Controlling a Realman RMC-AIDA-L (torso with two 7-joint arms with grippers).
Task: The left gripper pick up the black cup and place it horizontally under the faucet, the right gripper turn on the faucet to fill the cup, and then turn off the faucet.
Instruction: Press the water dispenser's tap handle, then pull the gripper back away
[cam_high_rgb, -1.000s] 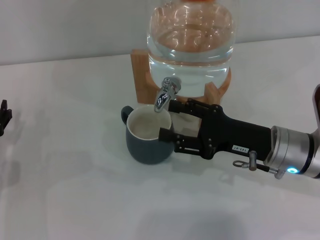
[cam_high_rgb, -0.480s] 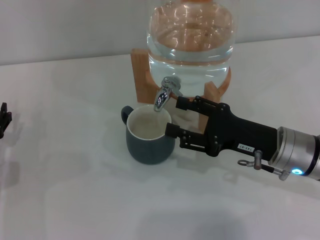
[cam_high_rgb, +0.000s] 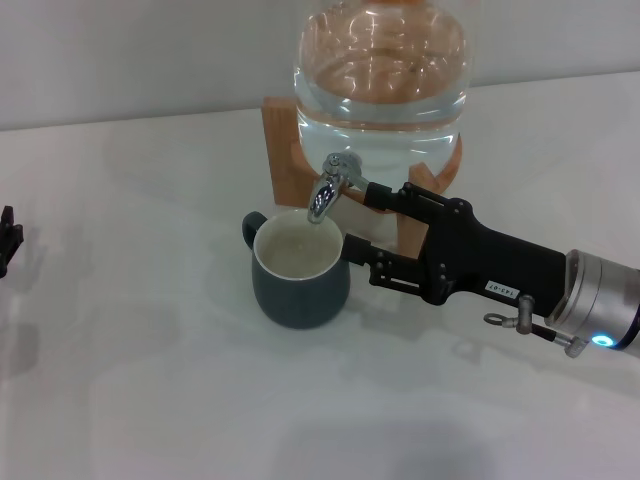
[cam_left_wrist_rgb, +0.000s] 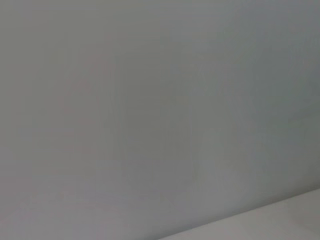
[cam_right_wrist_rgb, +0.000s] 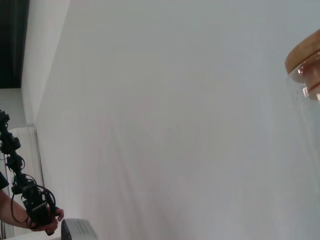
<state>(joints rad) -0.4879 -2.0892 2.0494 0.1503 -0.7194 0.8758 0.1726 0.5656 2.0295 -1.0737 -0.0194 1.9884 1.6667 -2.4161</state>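
Left gripper (cam_high_rgb: 8, 238) sits parked at the table's far left edge, its fingers impossible to read. Cup (cam_high_rgb: 296, 272) stands upright under the faucet (cam_high_rgb: 330, 186), and the right gripper (cam_high_rgb: 362, 222), fingers spread, reaches in beside both.

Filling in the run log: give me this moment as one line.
cup: black cup upright under faucet | right hand: open, at faucet | left hand: parked far left

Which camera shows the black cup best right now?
The head view: the black cup stands upright under the faucet, with the right gripper beside it. The left wrist view and the right wrist view show none of the cup.
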